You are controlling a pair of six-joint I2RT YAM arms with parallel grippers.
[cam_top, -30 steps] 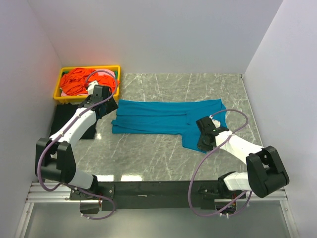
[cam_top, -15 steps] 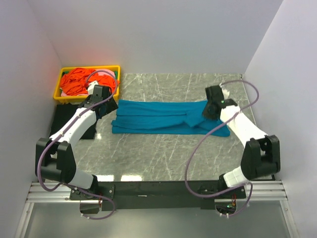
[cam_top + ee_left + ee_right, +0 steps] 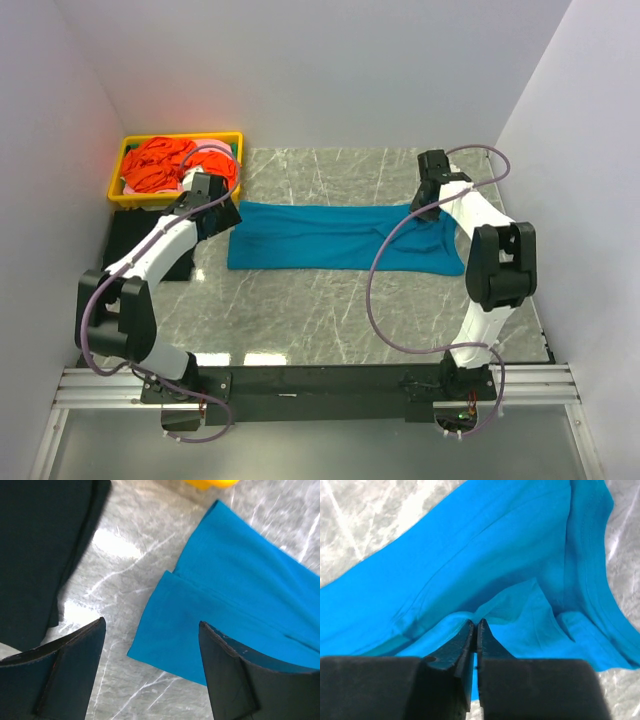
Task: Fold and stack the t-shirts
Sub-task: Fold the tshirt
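The large teal-blue t-shirt (image 3: 330, 237) lies lengthwise across the middle of the table, folded into a long band. My right gripper (image 3: 428, 200) is at its far right end, shut on a raised fold of the teal cloth (image 3: 476, 622). My left gripper (image 3: 225, 215) is open and empty, hovering over the shirt's left end; its fingers (image 3: 65, 665) straddle the teal corner (image 3: 165, 645) without touching it. A black t-shirt (image 3: 150, 245) lies flat at the left, also seen in the left wrist view (image 3: 40, 540). Orange-red (image 3: 160, 160), pink and green shirts sit in the tray.
The yellow plastic tray (image 3: 125, 152) stands at the far left corner, just behind my left gripper; its edge shows in the left wrist view (image 3: 210, 482). White walls close in the left, back and right. Bare marble (image 3: 330, 310) lies in front of the teal shirt.
My right gripper has moved from the near right to the far right, carrying the teal shirt's lower right flap back over the shirt. The left arm has barely moved.
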